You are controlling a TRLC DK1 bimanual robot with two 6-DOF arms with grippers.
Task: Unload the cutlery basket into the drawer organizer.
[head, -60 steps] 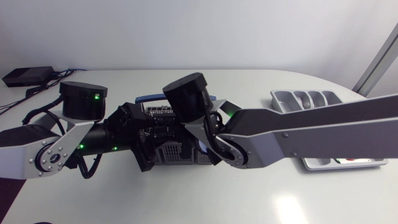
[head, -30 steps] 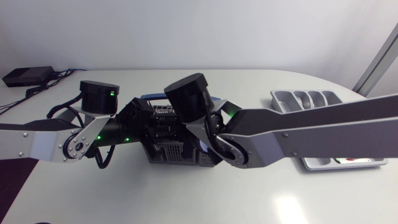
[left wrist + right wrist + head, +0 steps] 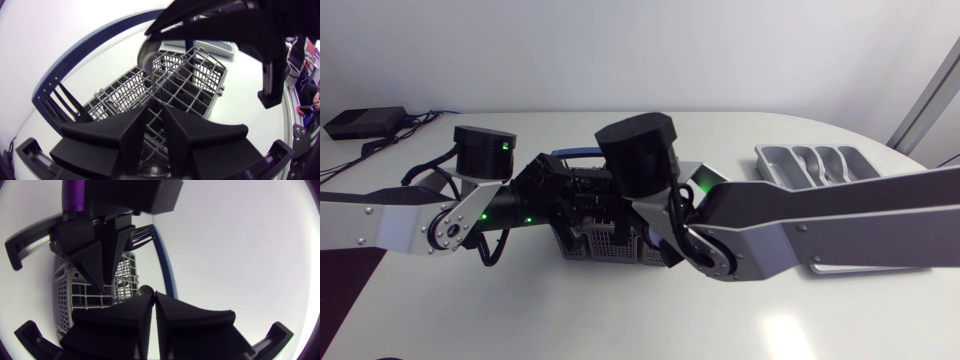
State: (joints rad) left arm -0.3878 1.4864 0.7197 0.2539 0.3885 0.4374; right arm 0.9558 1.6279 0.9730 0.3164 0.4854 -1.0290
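Note:
The grey wire cutlery basket (image 3: 603,246) with a blue handle (image 3: 574,155) stands mid-table, and both arms meet over it. In the left wrist view my left gripper (image 3: 155,131) reaches over the basket (image 3: 195,87). Its fingers (image 3: 134,134) are pressed on the thin handle of a silver spoon (image 3: 146,56) whose bowl stands up. My right gripper (image 3: 153,311) is shut just above the basket's rim (image 3: 75,302). A small dark rounded end sits at its tips; whether it is held is unclear. Dark fork tines (image 3: 142,233) rise behind. The grey drawer organizer (image 3: 810,160) lies at the far right.
My right arm's big wrist joint (image 3: 640,155) hides the basket's middle and the right gripper from above. Its forearm (image 3: 820,225) crosses over the organizer's near part. A black box with cables (image 3: 365,122) sits at the far left corner.
My left arm has swung right, further over the basket, and its fingers have closed together. The right arm has shifted a little, so less of the organizer's near part shows.

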